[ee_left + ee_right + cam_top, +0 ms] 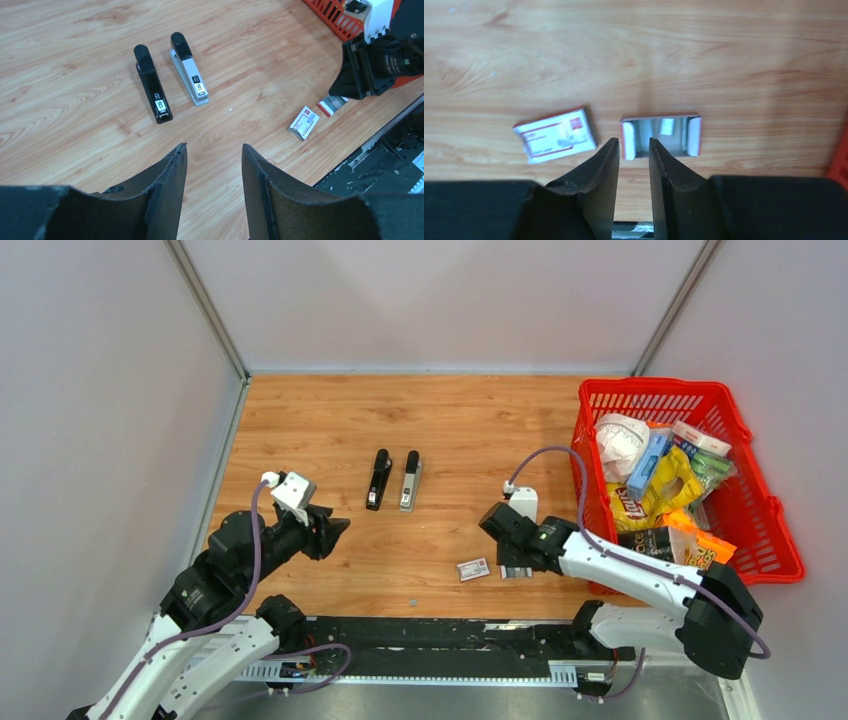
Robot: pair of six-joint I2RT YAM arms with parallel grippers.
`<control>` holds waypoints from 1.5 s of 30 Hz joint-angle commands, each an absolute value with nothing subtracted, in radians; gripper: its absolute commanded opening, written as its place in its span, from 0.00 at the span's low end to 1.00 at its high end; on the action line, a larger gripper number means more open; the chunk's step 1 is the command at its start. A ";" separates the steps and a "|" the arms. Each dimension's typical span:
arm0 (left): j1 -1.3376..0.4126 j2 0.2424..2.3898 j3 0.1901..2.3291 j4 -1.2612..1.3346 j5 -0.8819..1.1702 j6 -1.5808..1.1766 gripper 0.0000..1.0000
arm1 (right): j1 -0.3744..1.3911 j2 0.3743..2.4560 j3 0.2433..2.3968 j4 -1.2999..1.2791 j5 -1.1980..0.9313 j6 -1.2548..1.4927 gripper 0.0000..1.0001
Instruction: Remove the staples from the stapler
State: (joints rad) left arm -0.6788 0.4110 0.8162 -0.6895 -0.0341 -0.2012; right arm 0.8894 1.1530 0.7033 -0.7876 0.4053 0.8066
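Note:
A black stapler (378, 480) and a grey stapler (410, 480) lie closed side by side mid-table; both show in the left wrist view, black (152, 85) and grey (190, 70). My right gripper (630, 141) is open and empty, just above the near edge of a small open cardboard tray (661, 136). The tray's inside is silvery, with a small pale strip that may be staples (667, 126); I cannot tell for sure. My left gripper (214, 147) is open and empty, hovering near and left of the staplers (338, 528).
A small red-and-white box (555, 135) lies left of the tray, also in the top view (473, 569). A red basket (760, 530) full of packets stands at the right. A few tiny pale specks (230, 109) lie near the grey stapler.

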 commanded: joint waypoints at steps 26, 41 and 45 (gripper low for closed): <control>-0.680 0.345 0.815 -0.681 -0.106 -0.196 0.52 | 1.351 1.519 1.005 -0.496 0.161 0.528 0.58; -0.680 0.310 0.813 -0.680 -0.127 -0.196 0.52 | 1.422 1.615 1.012 -0.390 0.115 0.141 0.65; -0.680 0.307 0.813 -0.678 -0.127 -0.193 0.52 | 1.436 1.612 0.989 -0.350 0.100 0.052 0.65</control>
